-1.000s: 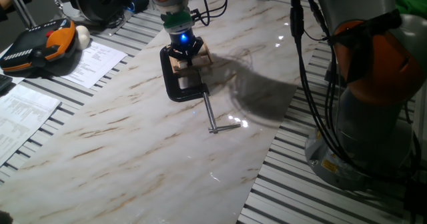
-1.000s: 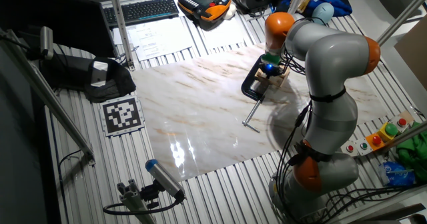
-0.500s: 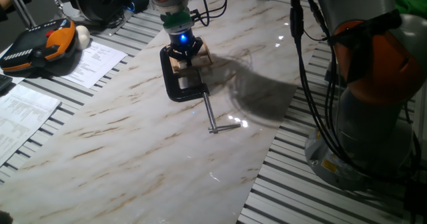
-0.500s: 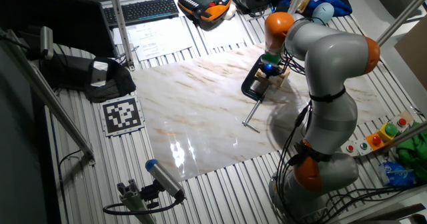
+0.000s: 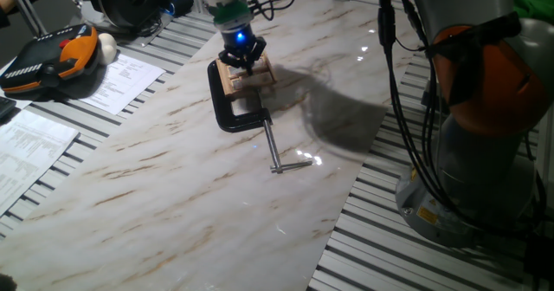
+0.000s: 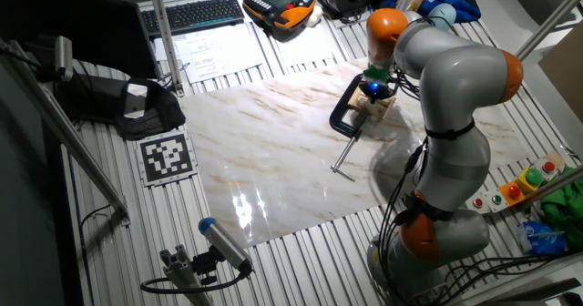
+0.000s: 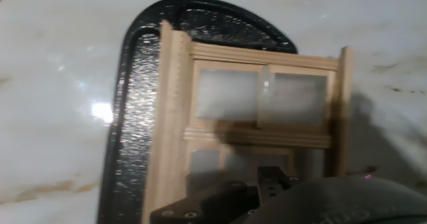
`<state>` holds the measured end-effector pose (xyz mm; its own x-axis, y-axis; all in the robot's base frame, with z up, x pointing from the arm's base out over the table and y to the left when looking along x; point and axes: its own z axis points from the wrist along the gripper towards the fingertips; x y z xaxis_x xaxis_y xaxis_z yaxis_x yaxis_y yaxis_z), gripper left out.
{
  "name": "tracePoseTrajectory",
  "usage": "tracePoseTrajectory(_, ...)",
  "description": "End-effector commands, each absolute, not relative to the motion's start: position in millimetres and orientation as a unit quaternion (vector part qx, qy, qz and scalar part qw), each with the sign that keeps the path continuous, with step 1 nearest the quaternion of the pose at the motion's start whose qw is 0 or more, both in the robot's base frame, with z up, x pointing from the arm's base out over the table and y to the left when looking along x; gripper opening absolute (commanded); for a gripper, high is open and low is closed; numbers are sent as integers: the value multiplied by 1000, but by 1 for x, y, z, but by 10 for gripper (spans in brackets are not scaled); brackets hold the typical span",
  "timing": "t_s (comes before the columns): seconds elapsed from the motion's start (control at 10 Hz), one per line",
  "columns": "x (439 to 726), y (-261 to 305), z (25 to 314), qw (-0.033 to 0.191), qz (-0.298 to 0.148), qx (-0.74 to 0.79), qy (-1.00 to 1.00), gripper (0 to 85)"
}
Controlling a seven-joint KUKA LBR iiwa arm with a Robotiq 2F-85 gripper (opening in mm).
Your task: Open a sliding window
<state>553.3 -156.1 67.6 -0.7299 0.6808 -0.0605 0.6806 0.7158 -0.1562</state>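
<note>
The sliding window (image 5: pixel 246 77) is a small light-wood frame with panes and lies flat on the marble board, held in the black C-clamp (image 5: pixel 227 111). My gripper (image 5: pixel 243 62), with a blue light above it, hangs just over the window's far end. In the other fixed view the gripper (image 6: pixel 376 96) is over the window (image 6: pixel 377 107). In the hand view the window (image 7: pixel 257 134) fills the middle, with two frosted panes at the top. The gripper (image 7: pixel 261 185) shows at the bottom edge over the lower panes, its fingers close together and holding nothing.
The clamp's screw rod and handle (image 5: pixel 275 155) stick out toward the board's middle. The marble board (image 5: pixel 173 196) rests on a slatted table. An orange teach pendant (image 5: pixel 52 57) and papers (image 5: pixel 121 79) lie at the left. The robot base (image 5: pixel 485 109) stands at the right.
My gripper has risen and shifted a little toward the window's far end. The window and clamp have not visibly moved.
</note>
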Motion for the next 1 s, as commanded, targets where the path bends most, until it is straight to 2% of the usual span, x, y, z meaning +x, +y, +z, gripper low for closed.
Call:
tracePoseTrajectory(0.0,550,-159,68,1,87,-368,-926,0)
tracePoseTrajectory(0.4,535,-172,58,-5,81,-371,-925,0)
tracePoseTrajectory(0.9,529,-176,54,-7,84,-376,-923,0)
